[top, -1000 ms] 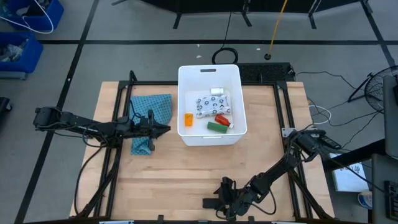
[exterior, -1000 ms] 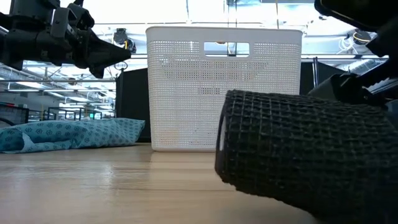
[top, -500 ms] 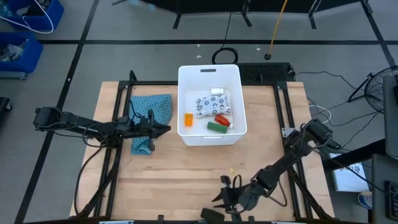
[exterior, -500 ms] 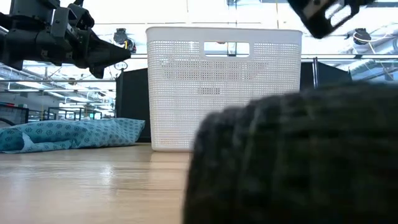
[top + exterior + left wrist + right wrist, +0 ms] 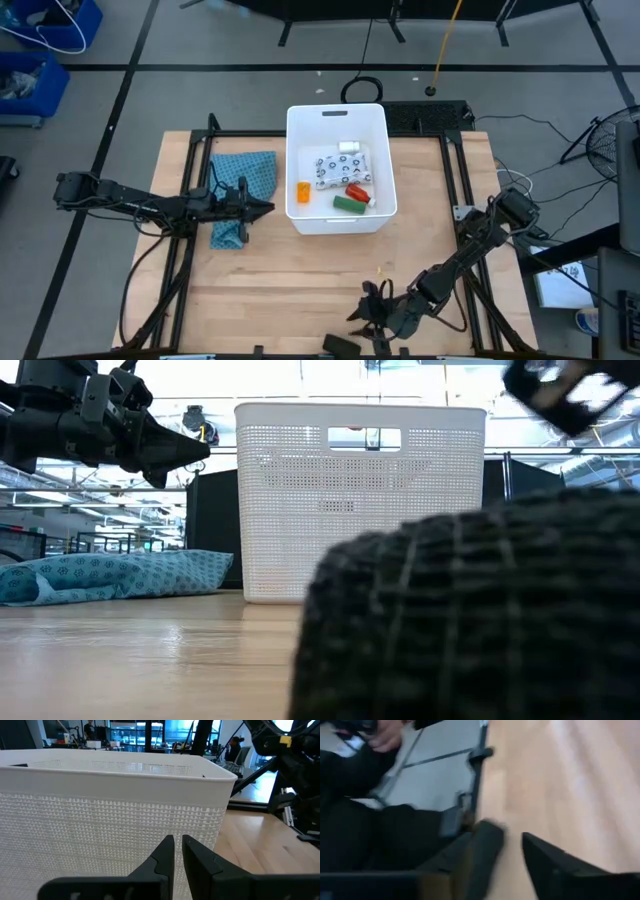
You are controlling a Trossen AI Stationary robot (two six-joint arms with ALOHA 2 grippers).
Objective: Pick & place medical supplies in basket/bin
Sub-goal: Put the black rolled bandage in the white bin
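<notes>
The white basket stands at the table's far middle. In it lie a dotted white packet, a red bottle, an orange bottle, a white roll and a green block. A black oblong bar lies on the table at its near edge, and it fills the low view's lower right. My right gripper hangs open above the table just beyond the bar, with nothing between its fingers. My left gripper is shut and level, beside the basket's left wall.
A teal patterned cloth lies crumpled on the table left of the basket, under my left arm. Black frame rails run along the table's left and right sides. Bare wood stretches between the basket and the near edge.
My right gripper has risen from the table beside the black bar and drawn slightly toward the far edge. The bar has shifted toward the table's near edge. It lies closer to the low camera than before, where it looms much larger.
</notes>
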